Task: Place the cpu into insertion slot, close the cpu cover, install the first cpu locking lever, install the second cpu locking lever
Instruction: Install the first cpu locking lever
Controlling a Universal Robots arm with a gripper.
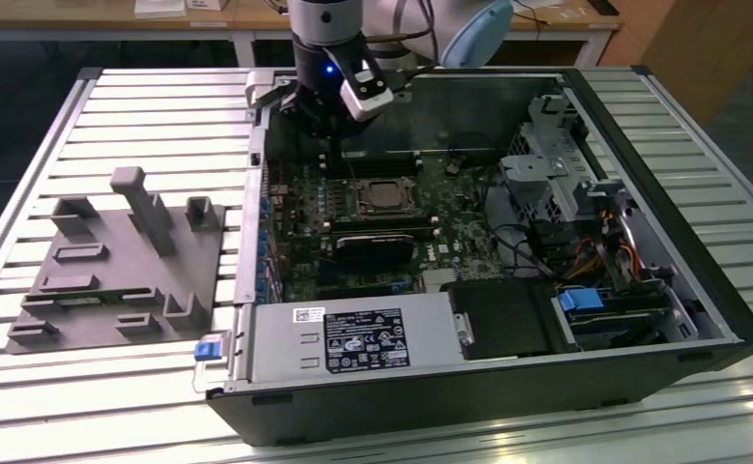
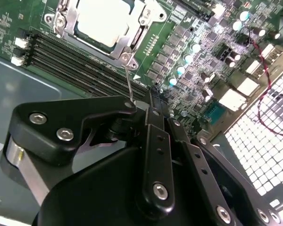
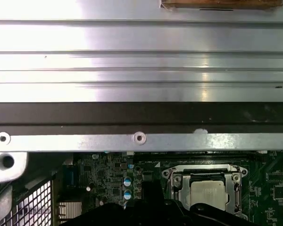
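Observation:
The cpu [image 1: 383, 198] [image 2: 106, 19] [image 3: 208, 193] lies flat in the insertion slot [image 1: 384, 186] on the green board. Its dull silver top shows through the opening of the cpu cover [image 2: 137, 35] [image 3: 203, 170], which lies down over it. A thin wire locking lever [image 2: 129, 80] stands up from the socket's corner, and its upper end runs in at my fingertips. My gripper [image 1: 341, 166] [image 2: 146, 101] [image 3: 151, 197] hangs just beside the socket, on the exterior view's left of it. It looks shut on that lever's end.
The open computer case [image 1: 685, 242] lies on a slatted metal table. A black heatsink [image 1: 373, 249] sits near the socket, and long black memory slots [image 2: 75, 61] run beside it. A grey fixture tray [image 1: 118, 261] stands at the exterior view's left, the power supply [image 1: 350, 343] in front.

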